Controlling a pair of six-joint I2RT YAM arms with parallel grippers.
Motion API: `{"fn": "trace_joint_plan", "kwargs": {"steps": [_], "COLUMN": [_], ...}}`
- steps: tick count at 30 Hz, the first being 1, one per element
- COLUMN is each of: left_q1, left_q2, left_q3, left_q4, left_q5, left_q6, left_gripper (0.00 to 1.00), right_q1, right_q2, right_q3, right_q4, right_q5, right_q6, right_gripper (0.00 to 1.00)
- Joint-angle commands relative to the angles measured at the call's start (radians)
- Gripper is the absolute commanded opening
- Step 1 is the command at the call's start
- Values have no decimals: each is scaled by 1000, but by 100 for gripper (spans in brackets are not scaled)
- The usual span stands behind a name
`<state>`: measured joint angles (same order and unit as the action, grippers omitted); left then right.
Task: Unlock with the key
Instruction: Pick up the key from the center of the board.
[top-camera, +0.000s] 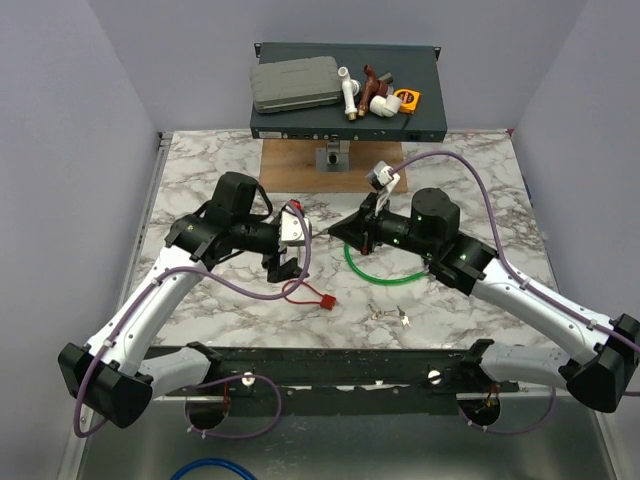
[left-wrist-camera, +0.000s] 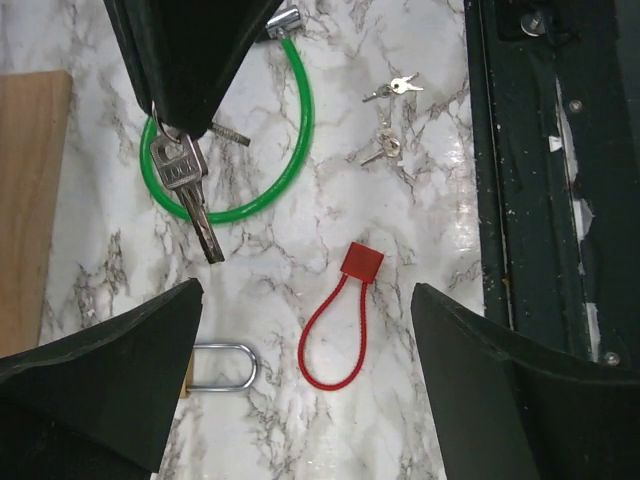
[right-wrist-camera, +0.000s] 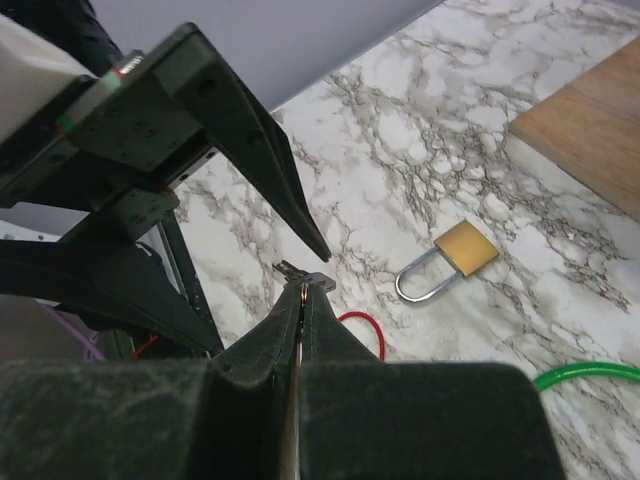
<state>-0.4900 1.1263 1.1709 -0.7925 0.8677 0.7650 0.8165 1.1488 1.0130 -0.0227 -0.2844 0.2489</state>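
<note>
The left gripper (top-camera: 290, 247) hovers over the white marble table (top-camera: 200, 170) with its fingers spread wide, grasping nothing. Under it, beside its far finger, a brass padlock with a silver shackle (right-wrist-camera: 465, 248) lies flat on the marble, just near of the wooden board (left-wrist-camera: 25, 200). On the near side of the padlock lies a red cable loop with a square tag (left-wrist-camera: 361, 262). To the right, the right gripper (right-wrist-camera: 302, 295) is clenched on a silver key (left-wrist-camera: 183, 172), which hangs from its tip, apart from the padlock. A green cable loop (left-wrist-camera: 309, 125) lies below it. Nearer, small loose keys (left-wrist-camera: 385, 145) rest on the marble.
</note>
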Motion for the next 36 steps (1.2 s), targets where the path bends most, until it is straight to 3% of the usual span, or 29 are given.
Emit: {"fn": "trace_joint_plan", "kwargs": {"steps": [1,14,26,31,36], "left_q1": [13,20,23,25,25], "left_q2": [15,27,50,49,37], "left_q3": [32,104,161,170,149], "left_q4": [-22,-21,-161,-216,-172], "left_q5": [54,152,239,279,243], "left_q6": [-101,-190,-131,-113,-138], "left_gripper": [82,59,54,41,33], "right_q1": [7,22,51,56,58], "right_q2": [-30,-26,-71,-144,-134], "right_q3": [-30,-23,-86,-182,-169], "right_q4": [98,103,169,293,284], "right_q5": [-73,-105,-119,-125,-146], "right_q6": [-48,-67,-159,-229,-238], "right_gripper": [1,1,1,1,1]}}
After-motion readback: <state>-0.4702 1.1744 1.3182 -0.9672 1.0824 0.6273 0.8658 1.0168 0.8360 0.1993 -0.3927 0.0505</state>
